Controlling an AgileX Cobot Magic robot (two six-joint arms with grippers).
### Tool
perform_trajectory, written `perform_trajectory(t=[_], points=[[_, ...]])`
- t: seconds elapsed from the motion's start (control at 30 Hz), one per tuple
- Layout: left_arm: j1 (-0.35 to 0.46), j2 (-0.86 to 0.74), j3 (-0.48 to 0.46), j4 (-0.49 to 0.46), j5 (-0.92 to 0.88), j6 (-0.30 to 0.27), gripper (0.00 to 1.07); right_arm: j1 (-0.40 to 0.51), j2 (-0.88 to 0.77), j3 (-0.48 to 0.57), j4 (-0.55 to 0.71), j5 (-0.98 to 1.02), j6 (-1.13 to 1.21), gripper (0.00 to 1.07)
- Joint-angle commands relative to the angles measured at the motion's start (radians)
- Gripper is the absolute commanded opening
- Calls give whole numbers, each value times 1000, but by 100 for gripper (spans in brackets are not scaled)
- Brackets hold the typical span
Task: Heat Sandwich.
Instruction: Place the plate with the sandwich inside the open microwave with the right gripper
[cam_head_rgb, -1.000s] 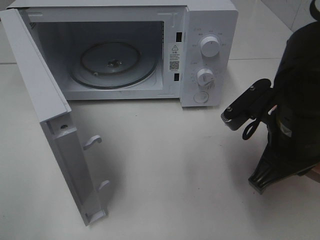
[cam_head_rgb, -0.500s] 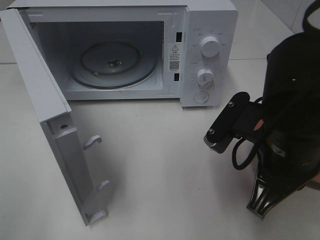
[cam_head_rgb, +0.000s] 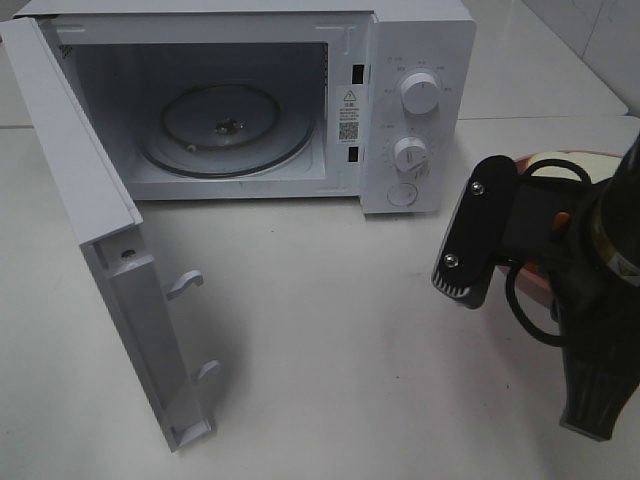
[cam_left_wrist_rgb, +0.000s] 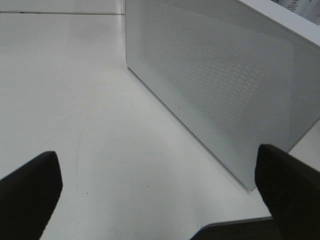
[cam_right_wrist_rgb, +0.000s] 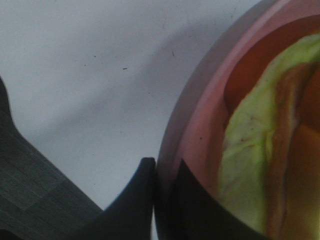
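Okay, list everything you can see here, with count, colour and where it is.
microwave: 1, white, at the back of the table
door: 1, white, swung open to the left
turntable: 1, clear glass, inside the microwave, nothing on it
knobs: 2, white, one above the other on the microwave's right panel
plate: 1, pink, right of the microwave, mostly hidden by the arm
sandwich: 1, green lettuce and reddish-brown filling showing, on the plate
table: 1, white, under everything
left gripper: 1, black, facing the door's perforated outer face, jaws wide open
right gripper: 1, black, jaws shut on the plate's rim
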Motion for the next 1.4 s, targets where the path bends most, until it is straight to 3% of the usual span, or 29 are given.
perform_trajectory(t=[0.03, 0.6, 1.4], points=[[2, -15, 0, -2, -5, 2, 98, 2, -13, 2, -30, 12, -77, 2], [2, -15, 0, -2, -5, 2, 98, 2, -14, 2, -30, -124, -402, 3], [2, -15, 0, -2, -5, 2, 98, 2, -14, 2, -31, -315, -649, 6]])
